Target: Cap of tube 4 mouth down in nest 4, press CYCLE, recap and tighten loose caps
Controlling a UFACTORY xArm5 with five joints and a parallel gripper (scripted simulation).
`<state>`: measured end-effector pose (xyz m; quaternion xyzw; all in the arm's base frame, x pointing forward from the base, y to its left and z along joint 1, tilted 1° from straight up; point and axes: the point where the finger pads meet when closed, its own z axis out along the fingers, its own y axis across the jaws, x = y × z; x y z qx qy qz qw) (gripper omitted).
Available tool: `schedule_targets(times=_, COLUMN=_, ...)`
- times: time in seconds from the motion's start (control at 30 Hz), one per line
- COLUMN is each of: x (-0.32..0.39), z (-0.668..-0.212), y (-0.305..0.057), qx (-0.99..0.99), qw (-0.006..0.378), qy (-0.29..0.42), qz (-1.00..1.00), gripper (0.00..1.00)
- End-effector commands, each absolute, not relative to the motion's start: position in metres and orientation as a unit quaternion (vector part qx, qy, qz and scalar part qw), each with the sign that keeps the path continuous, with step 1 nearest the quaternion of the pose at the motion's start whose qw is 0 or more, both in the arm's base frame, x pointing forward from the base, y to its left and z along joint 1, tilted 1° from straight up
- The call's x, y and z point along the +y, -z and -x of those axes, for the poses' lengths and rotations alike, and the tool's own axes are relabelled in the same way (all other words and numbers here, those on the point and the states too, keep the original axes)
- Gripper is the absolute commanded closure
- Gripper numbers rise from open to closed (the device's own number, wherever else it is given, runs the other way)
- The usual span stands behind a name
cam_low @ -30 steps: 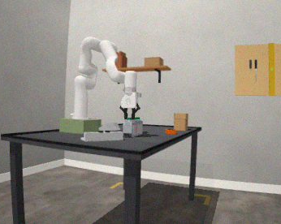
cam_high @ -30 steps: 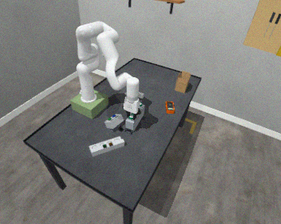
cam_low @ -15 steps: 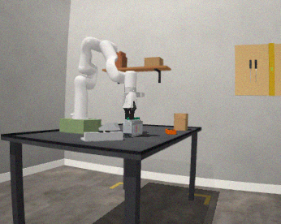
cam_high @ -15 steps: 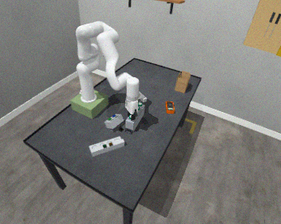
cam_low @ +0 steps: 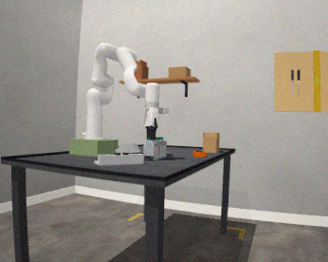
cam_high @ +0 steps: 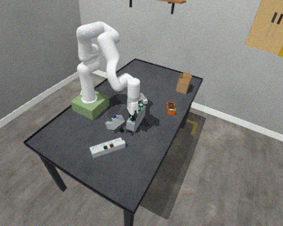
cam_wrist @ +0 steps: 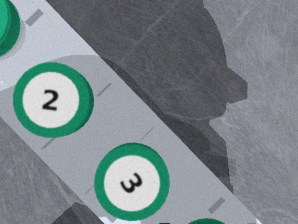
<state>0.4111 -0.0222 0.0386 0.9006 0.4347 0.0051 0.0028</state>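
The decapping station (cam_high: pixel 137 115) stands mid-table in front of the arm. In the wrist view it runs diagonally, with the green-rimmed caps of tube 2 (cam_wrist: pixel 51 100) and tube 3 (cam_wrist: pixel 131 182) on their tubes. The cap of tube 1 (cam_wrist: pixel 6 25) shows at the top left corner. Only a green edge of the cap of tube 4 (cam_wrist: pixel 207 221) shows at the bottom. My gripper (cam_high: pixel 132 115) points straight down on the station's near end, also in the exterior view (cam_low: pixel 152 135), and is shut on the cap of tube 4. The fingers are out of the wrist view.
The key housing (cam_high: pixel 114 121) sits just left of the station. The white cap tray (cam_high: pixel 108 147) lies nearer the front edge. An orange object (cam_high: pixel 171 107) and a cardboard box (cam_high: pixel 184 83) are at the right. The green arm base (cam_high: pixel 90 105) is at the left.
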Motion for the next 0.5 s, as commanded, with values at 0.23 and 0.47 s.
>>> schedule_targets(times=0.23, x=-0.0223, z=-0.4126, y=-0.0399, qx=0.479, qw=0.002, qy=-0.008, qz=-0.878, gripper=1.00)
schedule_targets(times=0.47, x=-0.0223, z=-0.4126, y=-0.0401, qx=0.617, qw=0.003, qy=-0.008, qz=-0.787, gripper=1.00)
